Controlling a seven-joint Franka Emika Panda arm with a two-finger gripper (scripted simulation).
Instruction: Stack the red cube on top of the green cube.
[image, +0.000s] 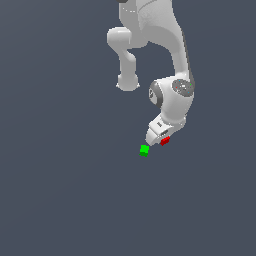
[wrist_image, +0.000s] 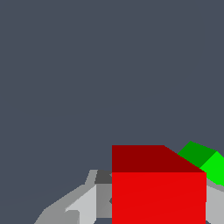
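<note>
On the plain grey floor, well away from any edge in view, the green cube (image: 144, 149) sits free just beside the gripper (image: 161, 138). To the exterior view's right, the red cube (image: 165, 141) fills the wrist view between the 2 fingers (wrist_image: 83, 205), apparently clamped. Both look rigid, light and smooth-faced; opposite flat sides suit gripping.

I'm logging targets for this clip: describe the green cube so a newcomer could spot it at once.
Follow the white robot arm down to its gripper, low in the exterior view. The green cube lies just beyond the gripper's tip, toward that view's left. It matches the red cube at the gripper in size; only its bright green colour differs.
</note>
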